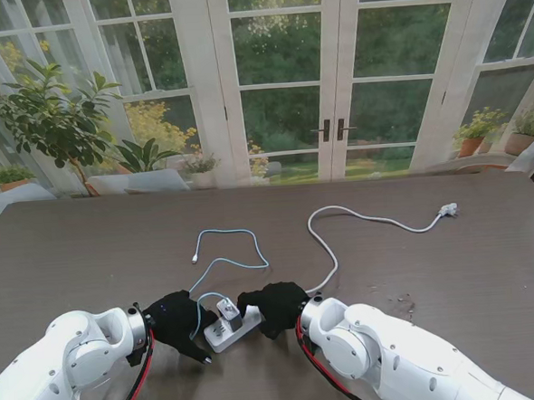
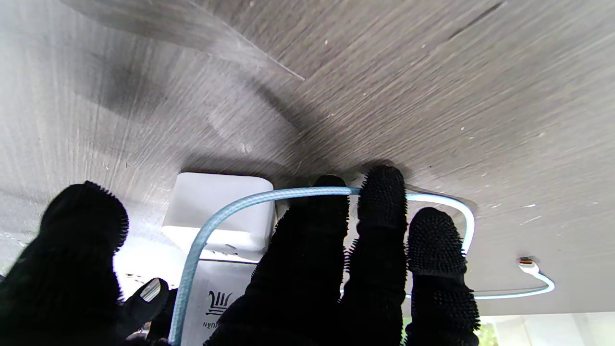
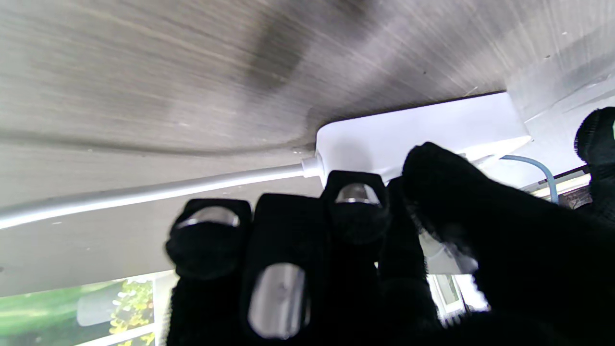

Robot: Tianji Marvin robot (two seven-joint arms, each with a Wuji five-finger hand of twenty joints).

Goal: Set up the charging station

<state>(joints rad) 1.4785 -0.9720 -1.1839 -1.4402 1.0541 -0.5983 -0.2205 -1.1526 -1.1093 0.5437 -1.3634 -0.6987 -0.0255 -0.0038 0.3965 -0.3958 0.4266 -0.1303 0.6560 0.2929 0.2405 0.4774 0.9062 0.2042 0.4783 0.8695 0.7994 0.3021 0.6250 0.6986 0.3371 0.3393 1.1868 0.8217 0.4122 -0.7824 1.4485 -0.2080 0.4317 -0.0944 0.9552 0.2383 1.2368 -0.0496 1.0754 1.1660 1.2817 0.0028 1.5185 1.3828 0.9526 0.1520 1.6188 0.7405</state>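
The left robot hand [image 1: 176,322] sits on the table [image 1: 71,257] with its fingers [image 2: 384,211] over the blue cable [image 1: 230,261], which runs from the charger [image 1: 228,310]; I cannot tell if it grips. The charger stands in the white power strip [image 1: 231,329] near me. The right robot hand [image 1: 275,306] clamps the strip, likely to stop it sliding. Its white cord [image 1: 359,217] trails far right

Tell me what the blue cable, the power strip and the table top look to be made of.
Blue cable: braided fabric sheath, by its woven texture. Power strip: smooth white plastic, probably; even, faintly glossy surface. Table: dark wood or wood-look laminate, matte, with straight grain lines; which one is unclear.
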